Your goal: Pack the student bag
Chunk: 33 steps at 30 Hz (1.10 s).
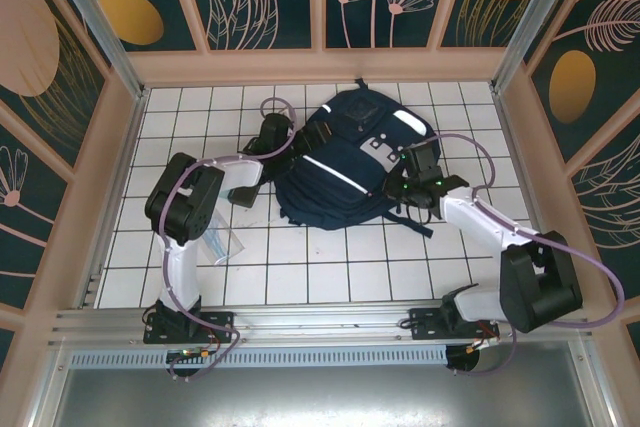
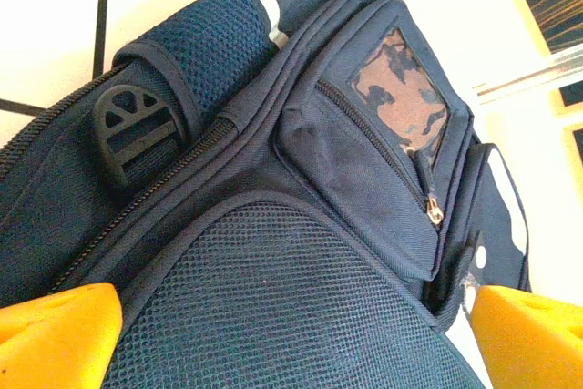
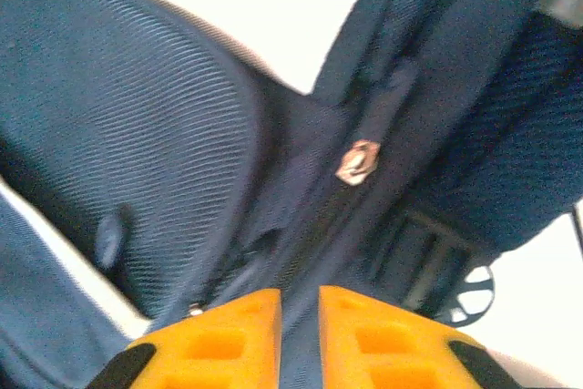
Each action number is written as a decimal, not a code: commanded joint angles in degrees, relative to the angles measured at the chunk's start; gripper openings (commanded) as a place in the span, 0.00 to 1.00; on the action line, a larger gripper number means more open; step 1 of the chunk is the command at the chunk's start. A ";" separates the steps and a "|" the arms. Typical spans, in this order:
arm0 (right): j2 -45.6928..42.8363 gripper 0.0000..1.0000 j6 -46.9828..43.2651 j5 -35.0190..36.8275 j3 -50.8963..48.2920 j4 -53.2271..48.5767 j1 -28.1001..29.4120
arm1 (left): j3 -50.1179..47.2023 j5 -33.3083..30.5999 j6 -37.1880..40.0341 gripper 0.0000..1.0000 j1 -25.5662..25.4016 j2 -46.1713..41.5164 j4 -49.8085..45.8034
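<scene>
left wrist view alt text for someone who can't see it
Close-up of the navy student bag on the white tiled table, showing a mesh panel, a zipped pocket with a camouflage patch and a black buckle. The left gripper is wide open, its orange fingers at the bottom corners.

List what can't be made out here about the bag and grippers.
Inside of the student bag: top view, covered by its own fabric.
Whether the right gripper pinches the bag: right wrist view, blurred.
The clear plastic item: top view, too small, partly under the left arm.
Fingers of the left gripper: left wrist view, cut off by the bottom edge.
</scene>
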 commanded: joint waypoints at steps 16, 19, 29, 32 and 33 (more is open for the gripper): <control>11.63 0.70 -20.96 -16.74 4.18 12.82 -9.29 | 10.64 1.18 12.25 0.94 2.83 6.56 -15.40; 11.99 0.69 -21.00 -15.95 4.43 12.65 -8.83 | 11.63 1.20 12.79 0.94 2.90 6.79 -16.65; 14.47 0.70 -22.79 -10.90 5.37 12.16 -7.61 | 12.44 1.29 12.84 0.94 3.07 7.23 -18.01; 16.66 0.71 -23.31 -8.20 4.91 13.74 -7.81 | 12.23 1.53 12.76 0.94 3.07 7.09 -18.01; 17.02 0.71 -23.37 -7.55 4.65 14.38 -8.03 | 12.05 1.55 12.66 0.94 3.09 7.05 -18.00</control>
